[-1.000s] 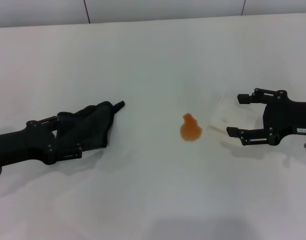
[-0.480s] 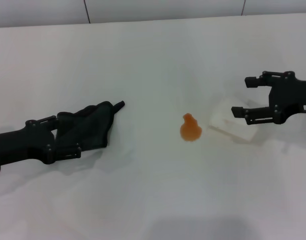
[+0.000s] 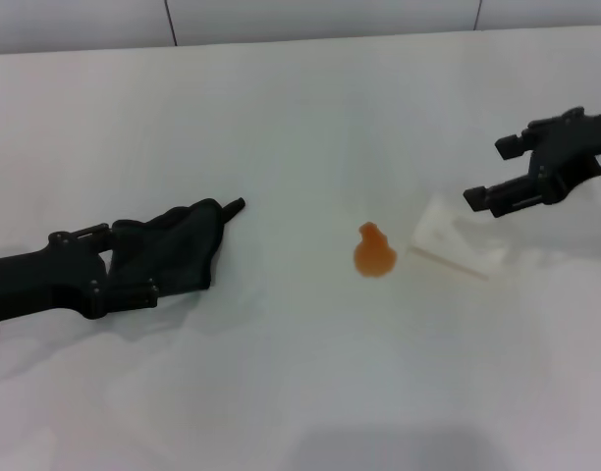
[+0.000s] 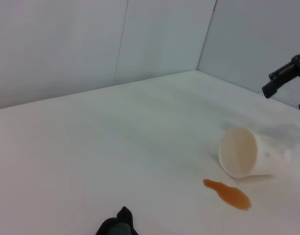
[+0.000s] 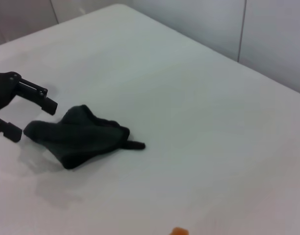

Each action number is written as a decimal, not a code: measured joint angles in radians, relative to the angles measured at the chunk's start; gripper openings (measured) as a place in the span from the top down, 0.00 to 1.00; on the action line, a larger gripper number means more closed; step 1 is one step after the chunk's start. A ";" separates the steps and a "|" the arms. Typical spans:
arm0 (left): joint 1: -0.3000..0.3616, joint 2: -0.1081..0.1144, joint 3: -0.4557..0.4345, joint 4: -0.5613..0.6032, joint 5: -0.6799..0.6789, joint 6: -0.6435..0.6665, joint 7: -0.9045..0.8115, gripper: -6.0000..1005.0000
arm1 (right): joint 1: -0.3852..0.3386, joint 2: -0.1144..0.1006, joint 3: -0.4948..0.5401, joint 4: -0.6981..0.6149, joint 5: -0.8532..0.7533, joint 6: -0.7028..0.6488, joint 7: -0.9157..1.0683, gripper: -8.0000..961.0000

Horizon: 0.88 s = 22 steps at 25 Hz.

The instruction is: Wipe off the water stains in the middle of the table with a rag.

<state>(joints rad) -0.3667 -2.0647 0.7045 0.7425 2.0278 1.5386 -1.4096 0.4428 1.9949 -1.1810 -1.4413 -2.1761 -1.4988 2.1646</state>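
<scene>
The table (image 3: 300, 108) is plain white, with no pattern. On it the water stains (image 3: 374, 252) are translucent orange, the rag (image 3: 178, 252) dark green-black, and the cup (image 3: 448, 235) pale and translucent. Both hands, left (image 3: 109, 265) and right (image 3: 502, 172), are black.
</scene>
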 joint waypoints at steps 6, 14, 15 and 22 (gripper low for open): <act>-0.017 -0.001 0.002 0.001 0.000 0.000 -0.004 0.14 | 0.105 0.011 -0.013 0.022 -0.155 -0.073 0.084 0.11; -0.023 -0.003 0.003 0.001 -0.001 0.000 -0.005 0.14 | 0.165 0.016 -0.092 0.078 -0.258 -0.072 0.133 0.11; -0.024 -0.003 0.003 0.001 -0.001 0.000 -0.003 0.14 | 0.166 0.016 -0.097 0.079 -0.261 -0.068 0.134 0.11; -0.027 -0.003 0.003 0.001 0.000 0.000 -0.004 0.14 | 0.159 0.019 -0.114 0.112 -0.259 -0.036 0.135 0.11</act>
<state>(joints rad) -0.3932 -2.0673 0.7071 0.7439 2.0279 1.5386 -1.4132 0.6021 2.0135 -1.2950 -1.3297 -2.4351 -1.5353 2.2999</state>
